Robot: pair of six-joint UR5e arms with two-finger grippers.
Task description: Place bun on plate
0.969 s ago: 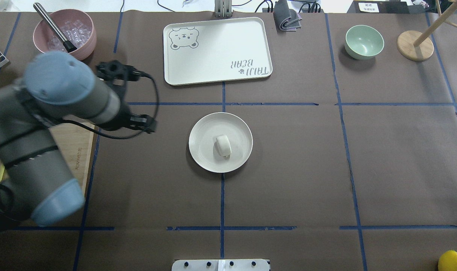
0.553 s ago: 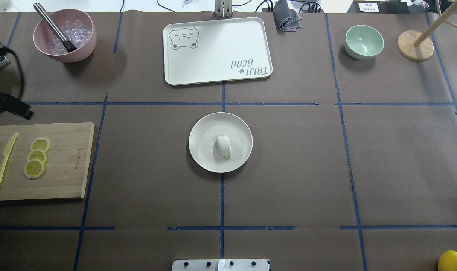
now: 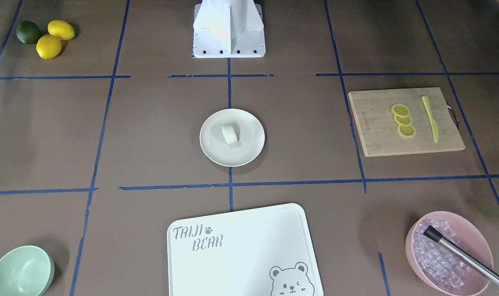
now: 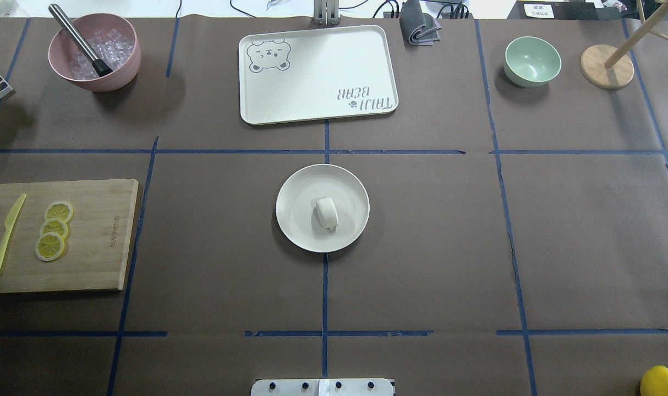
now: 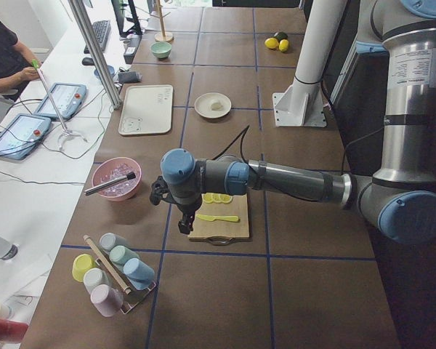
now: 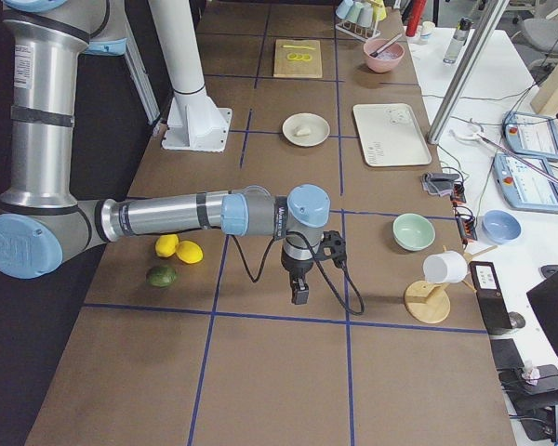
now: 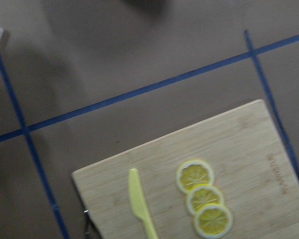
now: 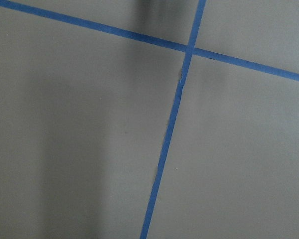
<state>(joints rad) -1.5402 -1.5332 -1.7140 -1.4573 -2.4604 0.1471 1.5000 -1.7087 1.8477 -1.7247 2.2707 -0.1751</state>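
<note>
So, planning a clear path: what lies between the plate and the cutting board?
Nothing between plate and cutting board but brown table cover and one blue tape line, per the overhead view.

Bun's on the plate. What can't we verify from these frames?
Bun underside on plate: hidden by the bun itself.
Lemon: cut by the overhead view's corner.

Overhead & front cams oppose, share plate (image 4: pixel 295 220); wrist cams close, down.
</note>
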